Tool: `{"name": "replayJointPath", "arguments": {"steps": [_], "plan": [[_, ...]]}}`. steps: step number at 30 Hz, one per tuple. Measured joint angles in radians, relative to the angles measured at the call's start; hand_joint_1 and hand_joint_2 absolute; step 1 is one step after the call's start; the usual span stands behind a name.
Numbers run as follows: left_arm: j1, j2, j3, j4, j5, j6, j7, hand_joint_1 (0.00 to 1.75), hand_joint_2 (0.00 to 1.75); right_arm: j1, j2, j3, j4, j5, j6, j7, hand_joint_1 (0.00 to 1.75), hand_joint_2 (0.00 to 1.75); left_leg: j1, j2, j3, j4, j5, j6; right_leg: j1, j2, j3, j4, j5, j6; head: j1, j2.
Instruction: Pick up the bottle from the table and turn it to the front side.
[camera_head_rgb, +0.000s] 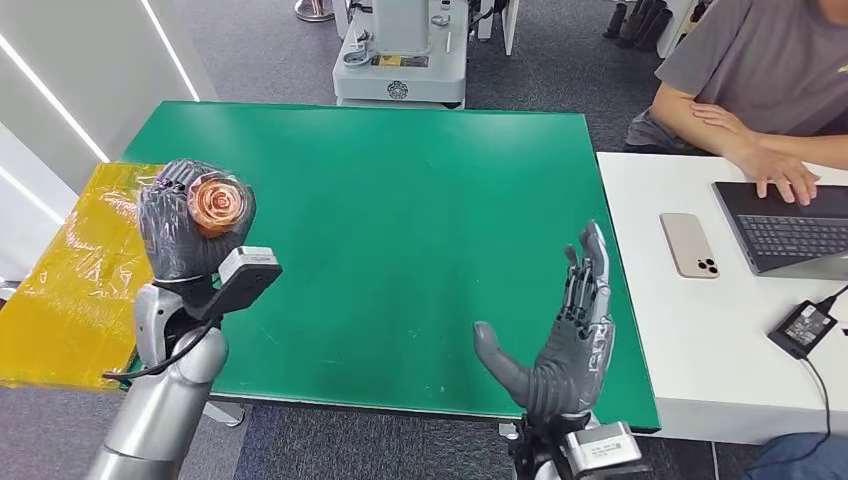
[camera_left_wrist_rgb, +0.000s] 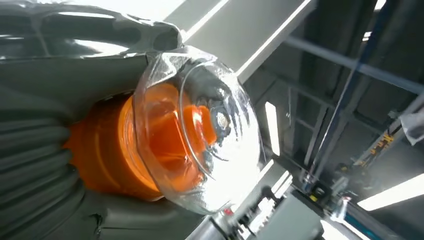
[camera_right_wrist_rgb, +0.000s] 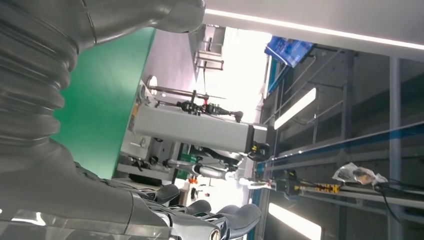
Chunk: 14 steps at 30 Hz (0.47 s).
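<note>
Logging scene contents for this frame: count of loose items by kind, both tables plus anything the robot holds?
Bottle, held in left hand: 1
Phone: 1
Laptop: 1
Power adapter: 1
Total: 4
Right hand is open, holding nothing.

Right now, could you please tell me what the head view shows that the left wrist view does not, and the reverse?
Only the head view shows the green table, the open right hand, the yellow plastic-wrapped surface and a person at a dark laptop. Only the left wrist view shows the bottle's clear domed end against ceiling lights. Both show the orange bottle with the clear plastic end gripped in the left hand.
</note>
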Motion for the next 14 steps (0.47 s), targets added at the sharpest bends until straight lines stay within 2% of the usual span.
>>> {"name": "replayJointPath", "arguments": {"steps": [6, 10, 14], "plan": [[-0.057, 0.102, 0.004, 0.055, -0.261, -0.080, 0.101, 1.75, 1.75, 0.016, 0.000, 0.000, -0.004, -0.004, 0.064, 0.012, 0.00, 1.75, 0.000, 0.001, 0.000, 0.000, 0.000, 0.000, 0.001, 0.001, 0.000, 0.000, 0.000, 0.000, 0.000, 0.000], [-0.097, 0.159, 0.004, 0.154, -0.400, -0.080, 0.129, 1.75, 1.75, 0.030, 0.003, -0.001, -0.004, -0.004, 0.086, 0.012, 0.00, 1.75, 0.000, 0.001, 0.000, 0.000, 0.000, -0.001, 0.001, 0.001, 0.000, 0.000, 0.000, 0.000, 0.000, 0.000], [-0.137, 0.194, 0.002, 0.252, -0.480, -0.092, 0.144, 1.75, 1.75, 0.042, 0.009, -0.003, -0.004, -0.005, 0.100, 0.012, 0.00, 1.75, 0.000, 0.002, 0.000, 0.000, 0.000, -0.001, 0.001, 0.001, 0.000, 0.000, 0.000, 0.000, 0.000, 0.000]]}}
